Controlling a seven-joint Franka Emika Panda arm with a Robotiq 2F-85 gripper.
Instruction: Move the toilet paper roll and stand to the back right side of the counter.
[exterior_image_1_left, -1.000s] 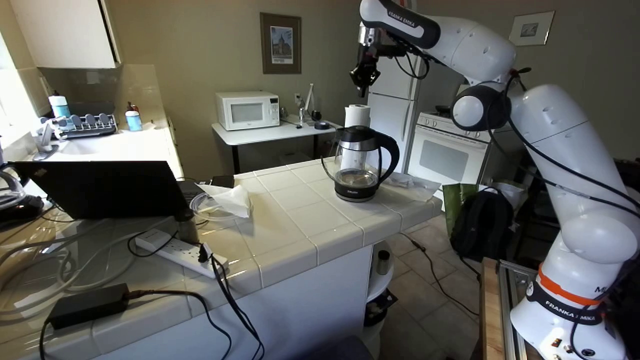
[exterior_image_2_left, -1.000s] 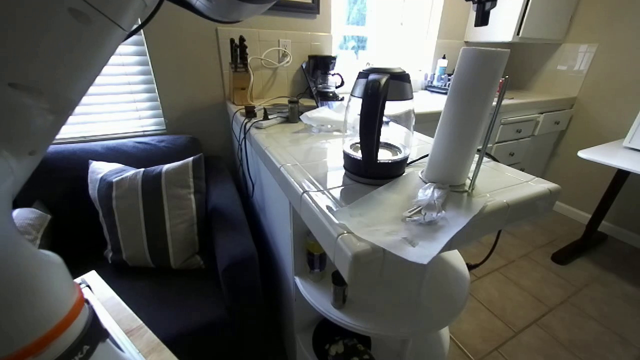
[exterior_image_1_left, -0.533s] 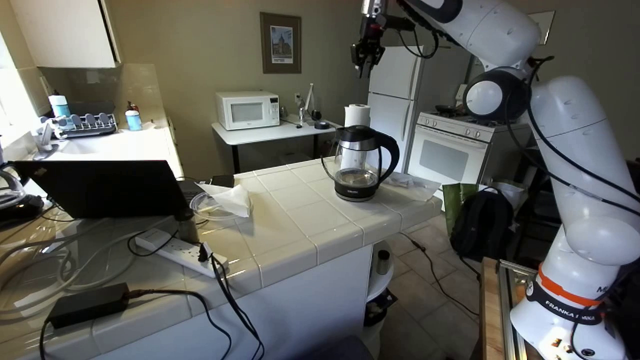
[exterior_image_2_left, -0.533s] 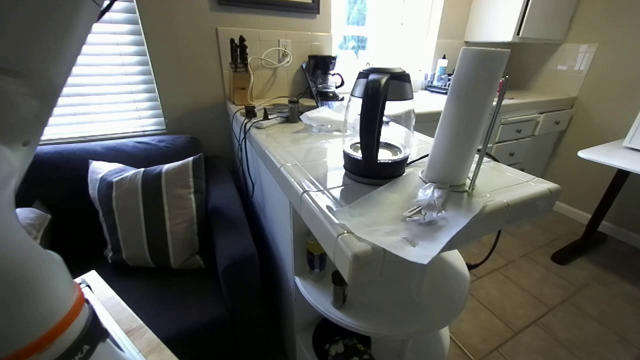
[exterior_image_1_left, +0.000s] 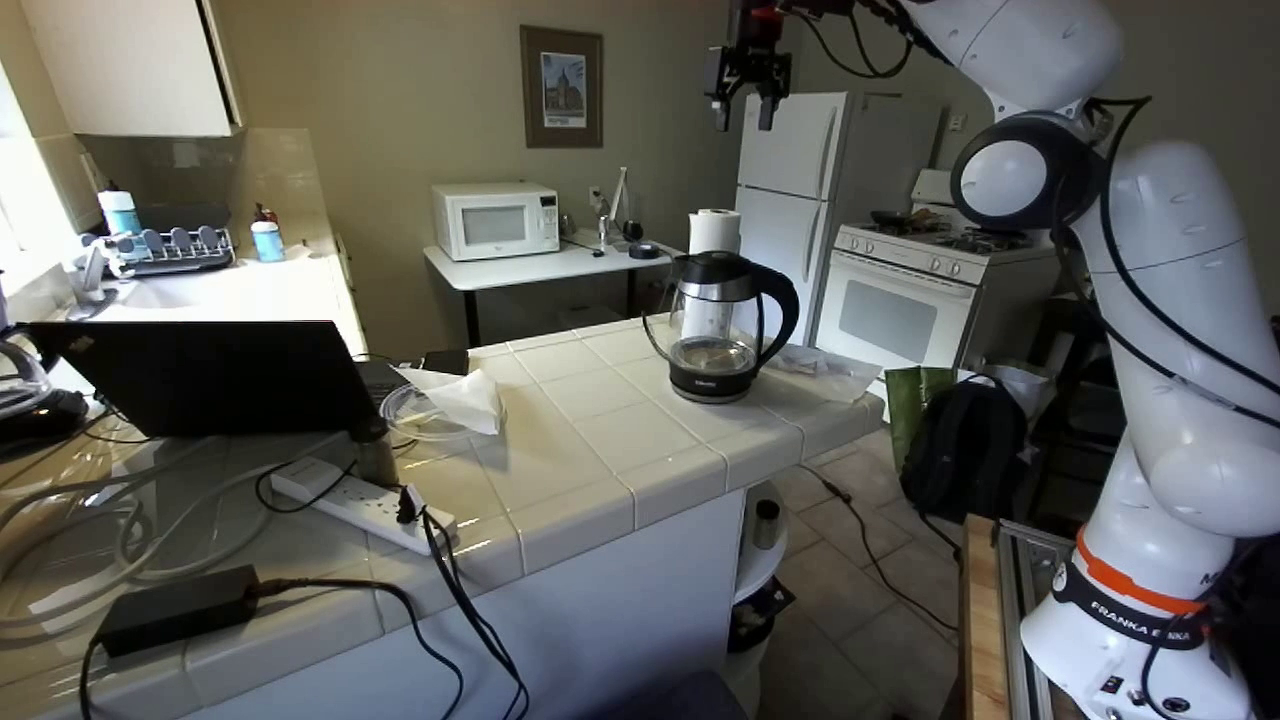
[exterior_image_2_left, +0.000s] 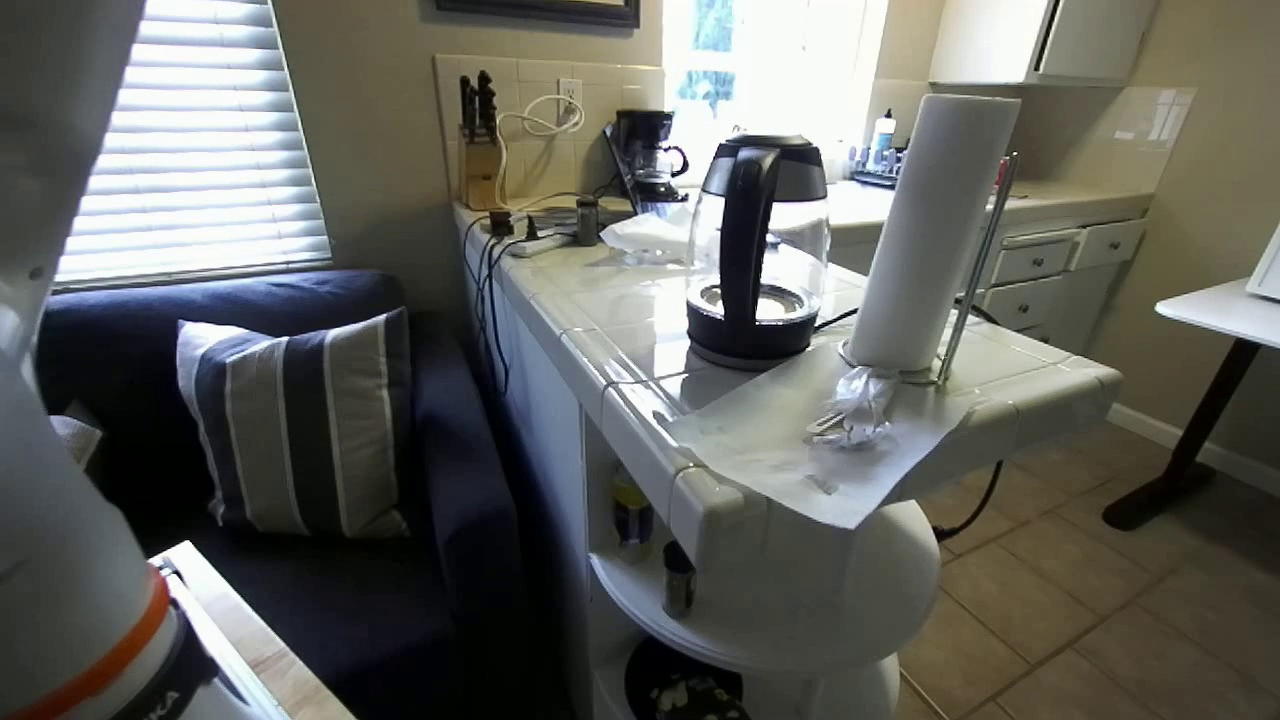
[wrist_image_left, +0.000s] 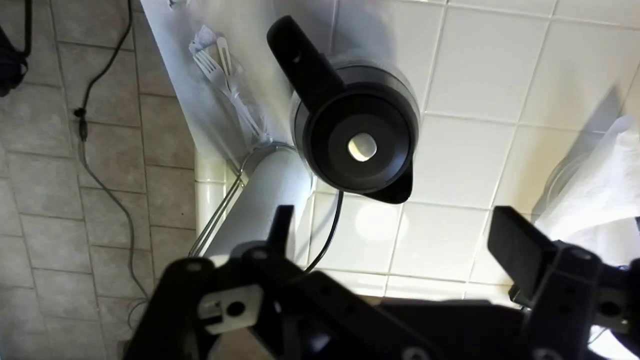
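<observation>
The white paper roll (exterior_image_2_left: 930, 240) stands upright on its wire stand (exterior_image_2_left: 978, 270), near the end of the tiled counter (exterior_image_2_left: 590, 300). In an exterior view the kettle covers most of the roll (exterior_image_1_left: 714, 232), leaving mainly its top visible. High above the counter, my gripper (exterior_image_1_left: 745, 115) hangs open with nothing between its fingers. In the wrist view the gripper (wrist_image_left: 393, 220) is spread wide over bare tile, and its left finger (wrist_image_left: 283, 225) overlaps the roll (wrist_image_left: 265, 195), whose upper end is hidden there.
A glass kettle (wrist_image_left: 362, 135) with black lid and handle stands close beside the roll. Wrapped plastic cutlery (exterior_image_2_left: 850, 415) lies on a paper sheet (exterior_image_2_left: 790, 465) at the counter's end. A laptop (exterior_image_1_left: 210, 380), a power strip (exterior_image_1_left: 360, 505) and a plastic bowl (exterior_image_1_left: 440, 405) occupy the far part.
My gripper has risen and its fingers have gone from shut to wide apart. The arm has drawn up and back, leaving the top of an exterior view. Roll and kettle have not moved.
</observation>
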